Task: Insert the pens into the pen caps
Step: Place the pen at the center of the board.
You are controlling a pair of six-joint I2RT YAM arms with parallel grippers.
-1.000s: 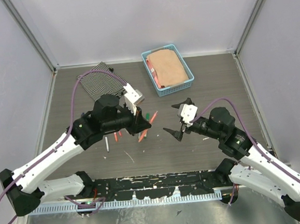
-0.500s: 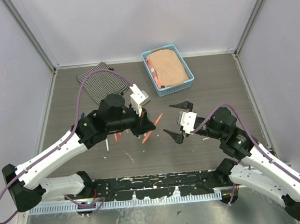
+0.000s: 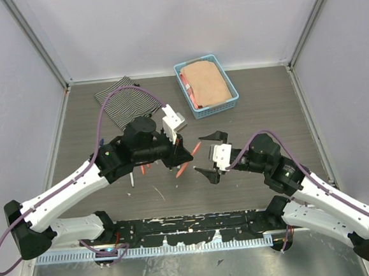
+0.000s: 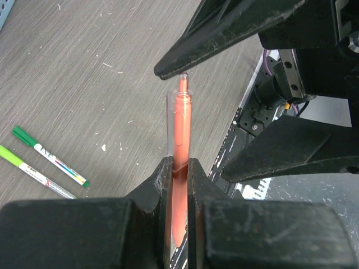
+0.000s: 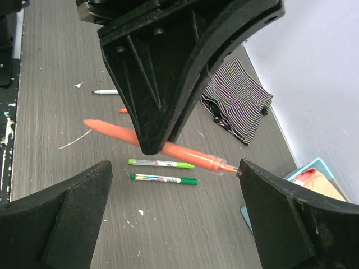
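Left wrist view shows the orange-red pen [image 4: 180, 140] clamped between the narrow jaws of the left gripper [image 4: 178, 171]. It is held near the middle of its body, so about half of its length juts forward over the tabletop [image 4: 84, 67]. A clear sleeve seems to cover the front part. The pen's tip sits right at one finger of the right gripper [image 3: 200, 154]; whether they touch cannot be told. The right gripper's jaws stand wide and hold nothing, with no cap visible between them.

The likely trouble is leverage. With about half the pen overhanging, a sideways nudge from that finger could pivot the pen in the left jaws or push it back through them. If the right jaws closed here, they would probably pinch the tip rather than seat a cap.

Below, a dark-green-ended pen [image 4: 49, 162] and a lime-ended pen [image 4: 33, 175] lie just beside each other and could be swept aside by a low pass.
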